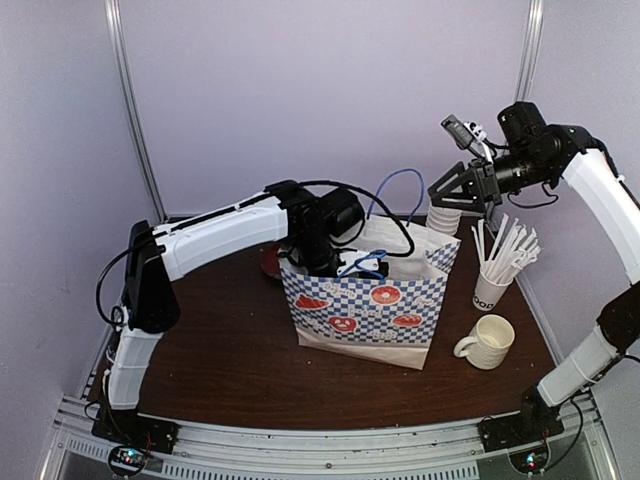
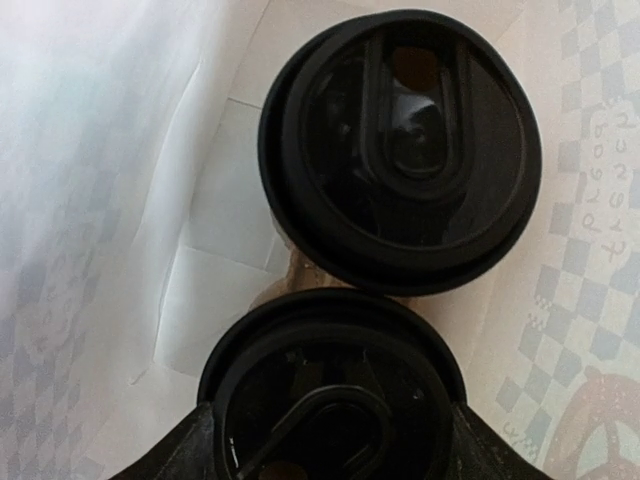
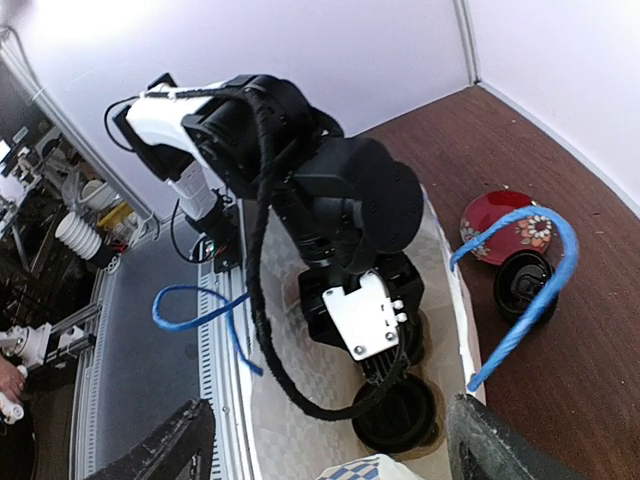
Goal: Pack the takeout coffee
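Two lidded cups (image 2: 400,150) down inside checkered donut-print bag (image 1: 365,310), paper walls close alongside. Clamped on nearer lid (image 2: 330,390): left claw (image 2: 330,440); open above bag rim: right claw (image 1: 455,195). Straw cup (image 1: 490,292) reads "OOD".

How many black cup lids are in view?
3. The far lid and near lid sit side by side inside the checkered bag; a third lid is outside on the table beside the red dish. The left arm may hide others.
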`<state>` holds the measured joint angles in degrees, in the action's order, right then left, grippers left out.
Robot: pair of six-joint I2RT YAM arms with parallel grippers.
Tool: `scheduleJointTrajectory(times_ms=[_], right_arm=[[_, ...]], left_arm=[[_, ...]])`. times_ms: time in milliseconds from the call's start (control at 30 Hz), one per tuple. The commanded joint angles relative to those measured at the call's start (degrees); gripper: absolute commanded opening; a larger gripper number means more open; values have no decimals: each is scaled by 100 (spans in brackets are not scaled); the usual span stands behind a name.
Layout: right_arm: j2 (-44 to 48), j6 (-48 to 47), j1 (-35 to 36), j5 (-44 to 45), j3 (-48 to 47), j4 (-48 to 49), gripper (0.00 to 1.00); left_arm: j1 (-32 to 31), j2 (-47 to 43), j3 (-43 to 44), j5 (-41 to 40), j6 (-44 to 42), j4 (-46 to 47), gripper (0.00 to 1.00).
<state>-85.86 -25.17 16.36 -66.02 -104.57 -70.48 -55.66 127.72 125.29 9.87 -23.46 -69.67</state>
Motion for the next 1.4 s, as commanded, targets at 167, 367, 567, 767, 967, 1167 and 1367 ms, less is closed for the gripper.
scheduleJointTrajectory(times_ms=[167, 367, 567, 767, 967, 1167, 1367], right_arm=[[242, 626, -282, 158, -7, 674, 83], [380, 657, -288, 201, 299, 815, 83], [447, 676, -291, 185, 264, 800, 84], [491, 644, -291, 177, 277, 768, 84], [548, 643, -291, 190, 284, 764, 85], [586, 644, -291, 190, 347, 785, 85], [588, 735, -291, 217, 464, 929, 85]], left_arm=[[-61, 879, 508, -5, 127, -556, 44], [-156, 737, 291, -226, 228, -317, 47], [-263, 383, 263, -613, 385, -294, 70], [-286, -84, 222, -616, 485, -212, 86], [-286, -417, 232, -488, 536, -298, 98], [-280, -713, 267, -449, 512, -365, 98], [-287, -1063, 443, -256, 536, -412, 96]])
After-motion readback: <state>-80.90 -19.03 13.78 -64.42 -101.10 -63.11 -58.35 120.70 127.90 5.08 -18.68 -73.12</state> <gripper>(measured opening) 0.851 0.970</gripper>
